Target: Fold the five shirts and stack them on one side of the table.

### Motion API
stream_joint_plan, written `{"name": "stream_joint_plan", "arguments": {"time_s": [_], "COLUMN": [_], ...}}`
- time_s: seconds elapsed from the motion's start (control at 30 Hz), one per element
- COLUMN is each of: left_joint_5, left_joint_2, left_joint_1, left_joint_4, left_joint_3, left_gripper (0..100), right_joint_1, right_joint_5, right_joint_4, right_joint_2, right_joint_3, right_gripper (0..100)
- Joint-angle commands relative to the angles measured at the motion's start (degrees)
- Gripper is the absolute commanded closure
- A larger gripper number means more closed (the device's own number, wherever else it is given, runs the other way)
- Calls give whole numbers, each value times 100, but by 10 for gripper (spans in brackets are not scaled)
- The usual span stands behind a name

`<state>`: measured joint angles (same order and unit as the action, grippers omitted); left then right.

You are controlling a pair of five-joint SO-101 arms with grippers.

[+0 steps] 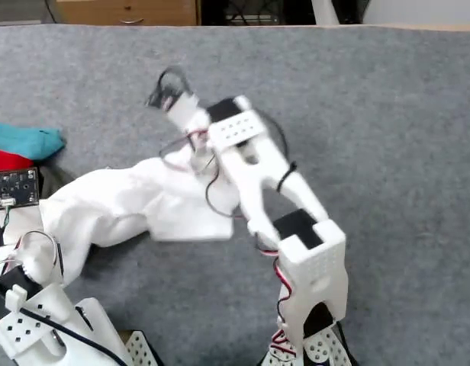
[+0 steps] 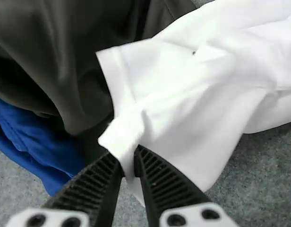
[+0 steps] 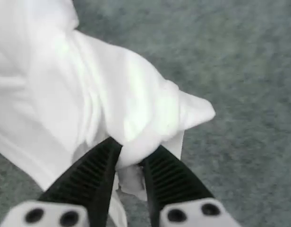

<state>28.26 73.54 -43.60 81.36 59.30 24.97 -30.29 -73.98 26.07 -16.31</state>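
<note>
The white shirt [image 1: 143, 202] lies rumpled left of centre on the grey table [image 1: 387, 137], drawn out in a band from the near left toward the middle. You hold it at both ends. Your left gripper [image 2: 128, 158] has its fingers pressed together on a doubled edge at the near-left end. Your right gripper [image 3: 131, 151] has its fingers pinching a bunched corner at the far-right end. This two-point hold is judged to be for pulling the cloth taut and spreading it flat before a first fold. The cloth between the two holds is creased and twisted, so that spreading is not yet done. The left end of the white shirt overlaps a dark shirt [image 2: 51, 56], and a blue shirt [image 2: 37, 142] lies touching the dark one on its left. A teal shirt [image 1: 25, 139] and a red shirt [image 1: 8, 160] sit bunched together at the left edge of the table. This heap is judged to be garments awaiting their turn rather than a finished stack, though you cannot confirm any folds. Count: one white, one dark, one red, one teal and one blue shirt. The blue cloth is not the teal shirt, so that makes five shirts. There are two grippers, and both are engaged on the same garment.
</note>
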Motion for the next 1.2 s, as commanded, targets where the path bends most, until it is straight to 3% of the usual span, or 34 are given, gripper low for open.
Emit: {"name": "stream_joint_plan", "arguments": {"time_s": [0.0,0.17,0.4,0.53,0.67,0.8,0.97,1.17], "left_joint_5": [9,0,0,0,0,0,0,0], "left_joint_2": [44,44,44,44,44,44,44,44], "left_joint_1": [-40,-40,-22,-4,-4,-4,-4,-31], "left_joint_4": [-97,-97,-70,-97,-97,-97,-97,-70], "left_joint_3": [-75,-66,-66,-75,-75,-75,-66,-66], "left_gripper": [971,971,971,971,971,971,971,971], "right_joint_1": [-475,-1002,-1521,-1829,-2066,-1996,-1618,-1055], "right_joint_5": [123,712,756,1327,1125,791,413,-70], "right_joint_4": [-44,334,325,-18,-404,-1116,-1960,-2435], "right_joint_2": [-48,-40,-31,-75,-48,-48,-84,-40], "right_joint_3": [-1059,-1684,-1692,-1754,-1719,-1692,-1719,-1464], "right_gripper": [985,985,962,734,569,651,985,933]}}
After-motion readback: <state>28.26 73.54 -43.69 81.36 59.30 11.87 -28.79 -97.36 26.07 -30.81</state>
